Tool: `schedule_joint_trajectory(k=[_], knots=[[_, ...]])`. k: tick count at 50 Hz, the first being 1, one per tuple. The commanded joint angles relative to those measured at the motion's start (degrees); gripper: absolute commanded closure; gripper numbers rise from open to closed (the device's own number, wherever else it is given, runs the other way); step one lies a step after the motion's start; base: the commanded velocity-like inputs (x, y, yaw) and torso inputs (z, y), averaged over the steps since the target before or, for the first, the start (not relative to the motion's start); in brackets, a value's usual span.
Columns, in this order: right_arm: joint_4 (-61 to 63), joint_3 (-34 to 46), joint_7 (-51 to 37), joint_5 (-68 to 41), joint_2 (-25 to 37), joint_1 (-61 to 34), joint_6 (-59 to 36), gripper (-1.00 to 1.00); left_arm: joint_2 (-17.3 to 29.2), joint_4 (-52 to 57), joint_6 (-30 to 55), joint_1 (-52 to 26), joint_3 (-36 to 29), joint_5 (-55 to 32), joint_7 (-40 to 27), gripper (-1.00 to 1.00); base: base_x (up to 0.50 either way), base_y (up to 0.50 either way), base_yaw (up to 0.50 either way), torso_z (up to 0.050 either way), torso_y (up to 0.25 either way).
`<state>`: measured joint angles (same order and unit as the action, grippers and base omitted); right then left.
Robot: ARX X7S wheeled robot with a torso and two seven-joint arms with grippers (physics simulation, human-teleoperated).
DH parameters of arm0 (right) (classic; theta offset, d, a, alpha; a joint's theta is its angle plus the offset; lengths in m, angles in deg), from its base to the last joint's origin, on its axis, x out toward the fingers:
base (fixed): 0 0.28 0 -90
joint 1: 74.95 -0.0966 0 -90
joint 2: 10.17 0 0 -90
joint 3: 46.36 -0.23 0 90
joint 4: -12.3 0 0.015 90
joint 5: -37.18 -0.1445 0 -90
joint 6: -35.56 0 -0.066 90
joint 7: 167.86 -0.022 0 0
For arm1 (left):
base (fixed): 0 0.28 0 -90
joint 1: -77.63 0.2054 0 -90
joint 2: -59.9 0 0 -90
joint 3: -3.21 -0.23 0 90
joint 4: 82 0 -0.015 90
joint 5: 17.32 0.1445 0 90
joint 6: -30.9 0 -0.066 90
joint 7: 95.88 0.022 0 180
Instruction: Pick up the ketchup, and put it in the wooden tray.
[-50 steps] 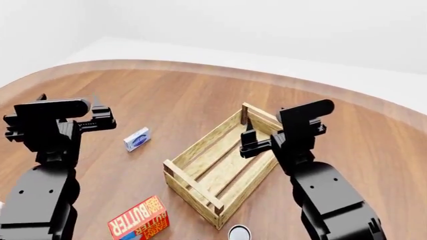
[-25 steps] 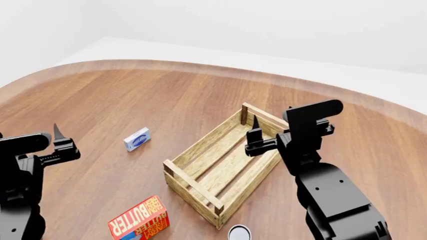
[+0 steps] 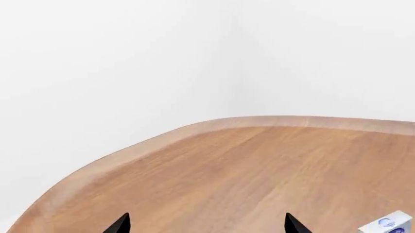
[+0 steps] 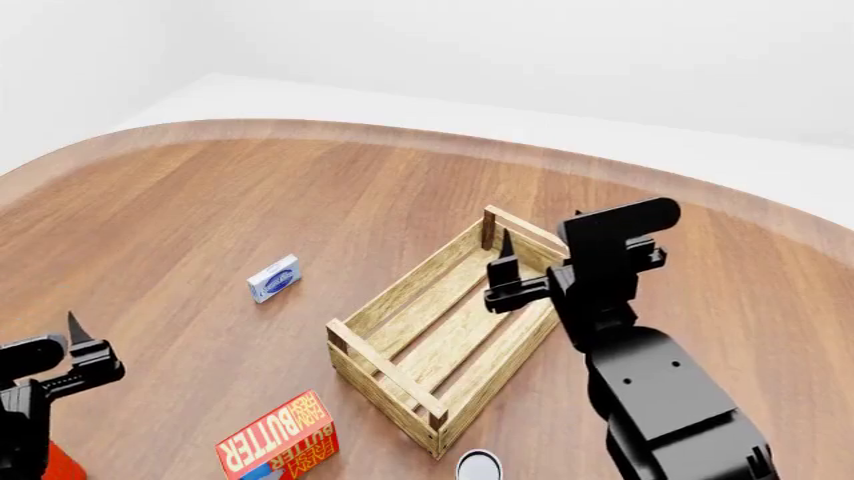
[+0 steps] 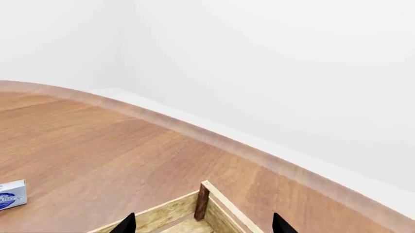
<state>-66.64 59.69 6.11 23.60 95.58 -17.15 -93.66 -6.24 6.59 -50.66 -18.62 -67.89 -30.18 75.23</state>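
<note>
The wooden tray (image 4: 404, 283) lies in the middle of the round table, with nothing inside it. An orange-red sliver at the bottom left corner of the head view looks like the ketchup (image 4: 62, 464); my left arm and the frame edge hide most of it. My left gripper (image 4: 78, 348) hangs open just above and behind that sliver, and its wrist view shows the left gripper (image 3: 206, 225) over bare wood. My right gripper (image 4: 515, 266) is open above the tray's far right end, and in its own view the right gripper (image 5: 202, 226) faces the tray's corner post (image 5: 202, 201).
A small blue-and-white box (image 4: 274, 278) lies left of the tray and also shows in both wrist views (image 3: 388, 226) (image 5: 9, 196). A red-and-orange butter box (image 4: 279, 441) sits near the front edge. A can top (image 4: 478, 465) peeks out below the tray.
My left arm has dropped low and swung toward the table's front left, uncovering the orange-red sliver at the corner. The right arm has barely shifted.
</note>
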Motion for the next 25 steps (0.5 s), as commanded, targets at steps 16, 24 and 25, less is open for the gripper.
schedule_joint_trajectory(k=[16,24,25], knots=[[0.99,1.36,-1.14,0.03,-0.14,-0.33,-1.36,-1.0,-0.56,-9.01,-6.33,1.44,0.68,1.08,0.59,-1.0,0.0,0.0,0.0,0.0,0.0],[1.48,1.35,-1.55,-0.08,0.03,0.16,-1.5,-1.0,-0.6,-9.81,-6.87,1.27,0.45,1.12,0.77,-1.0,0.0,0.0,0.0,0.0,0.0],[1.56,1.35,-1.6,-0.1,0.07,0.19,-1.56,-1.0,-0.6,-9.95,-6.94,1.23,0.44,1.13,0.76,-1.0,0.0,0.0,0.0,0.0,0.0]])
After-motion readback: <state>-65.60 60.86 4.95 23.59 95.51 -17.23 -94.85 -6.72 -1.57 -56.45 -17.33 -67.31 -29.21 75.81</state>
